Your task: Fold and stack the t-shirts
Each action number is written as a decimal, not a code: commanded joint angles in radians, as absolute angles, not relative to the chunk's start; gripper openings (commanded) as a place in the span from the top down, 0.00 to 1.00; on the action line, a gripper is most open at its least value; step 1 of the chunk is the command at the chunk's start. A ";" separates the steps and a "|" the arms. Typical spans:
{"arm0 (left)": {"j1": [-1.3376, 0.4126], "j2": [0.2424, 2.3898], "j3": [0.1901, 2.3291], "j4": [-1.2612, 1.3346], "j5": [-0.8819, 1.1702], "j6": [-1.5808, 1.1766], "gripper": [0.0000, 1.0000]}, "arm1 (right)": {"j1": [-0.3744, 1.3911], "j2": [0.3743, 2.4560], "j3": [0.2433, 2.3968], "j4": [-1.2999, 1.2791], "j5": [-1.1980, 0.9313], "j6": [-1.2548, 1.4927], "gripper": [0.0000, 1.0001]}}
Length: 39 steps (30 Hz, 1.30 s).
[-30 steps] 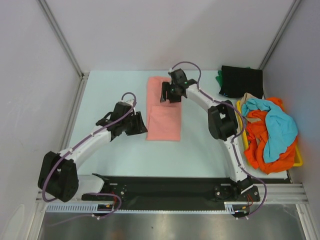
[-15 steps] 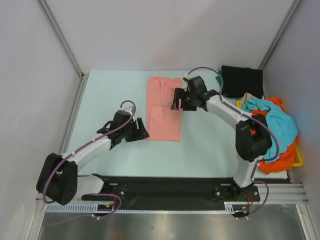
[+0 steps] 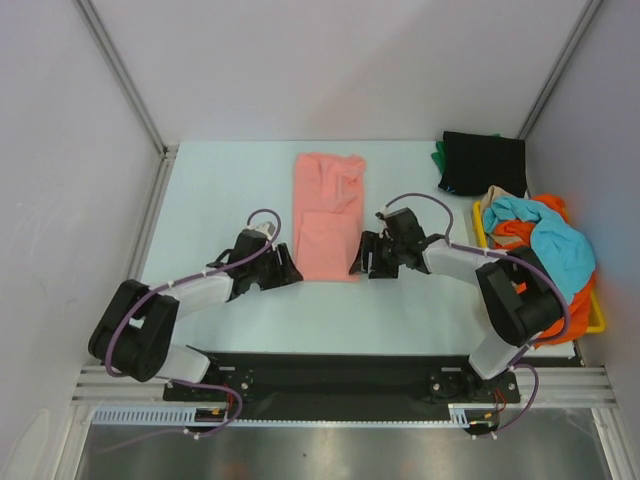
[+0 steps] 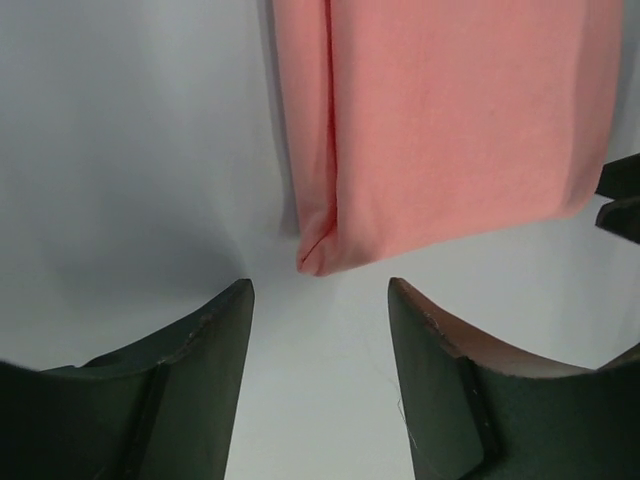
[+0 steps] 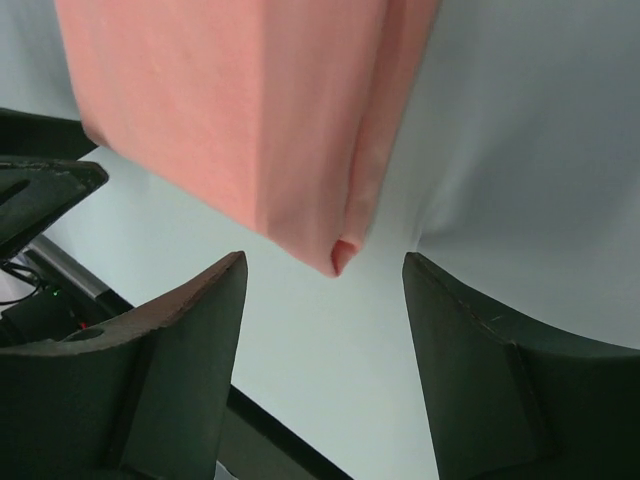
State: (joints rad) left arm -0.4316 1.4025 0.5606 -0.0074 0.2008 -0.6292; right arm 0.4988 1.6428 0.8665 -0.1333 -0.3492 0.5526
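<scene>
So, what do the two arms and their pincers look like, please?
The left arm and the right arm share one build: white links between bulky black joints, with a thin purple cable looping along each. The left pincer and right pincer are black, each with two thick, wedge-shaped fingers. No markings are readable.

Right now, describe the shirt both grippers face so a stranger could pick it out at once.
Look at the middle of the pale table. The salmon pink shirt lies flat there, a long folded strip, near corners facing the open left gripper and right gripper. It alone is pink and lies away from the black shirt and the heap in the yellow tray.
</scene>
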 commanded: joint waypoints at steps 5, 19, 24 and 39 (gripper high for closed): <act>-0.434 1.443 0.525 0.129 0.219 -0.661 0.41 | 0.534 1.692 0.842 0.051 -0.376 0.609 0.37; -0.434 1.460 0.468 0.183 0.229 -0.676 0.54 | 0.515 1.602 0.747 0.051 -0.333 0.624 0.45; -0.434 1.463 0.469 0.192 0.233 -0.681 0.56 | 0.517 1.612 0.733 0.066 -0.334 0.632 0.44; -0.434 1.488 0.459 0.232 0.216 -0.695 0.66 | 0.517 1.723 0.709 0.195 -0.368 0.667 0.85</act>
